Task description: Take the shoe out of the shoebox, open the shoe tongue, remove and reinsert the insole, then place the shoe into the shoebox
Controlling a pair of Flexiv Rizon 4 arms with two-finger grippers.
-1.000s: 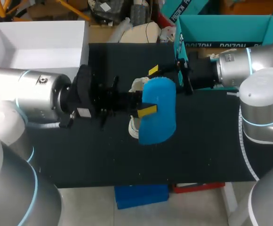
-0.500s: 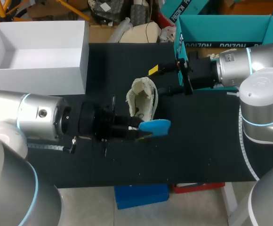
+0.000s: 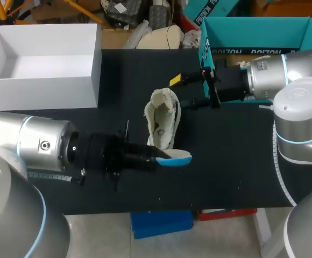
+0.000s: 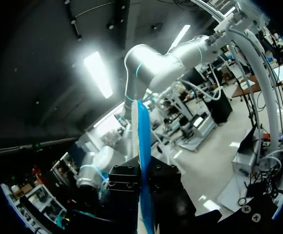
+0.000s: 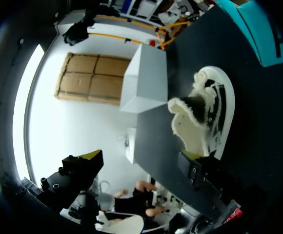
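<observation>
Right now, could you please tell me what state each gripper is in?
Left gripper: shut on the blue insole.
Right gripper: open, holding nothing.

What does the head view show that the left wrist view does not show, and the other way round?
Only the head view: the cream shoe lying on the black table, the white shoebox, and the right tool open near the shoe. Only the left wrist view: the blue insole seen edge-on, as a thin strip. Both: the left tool shut on the blue insole.
</observation>
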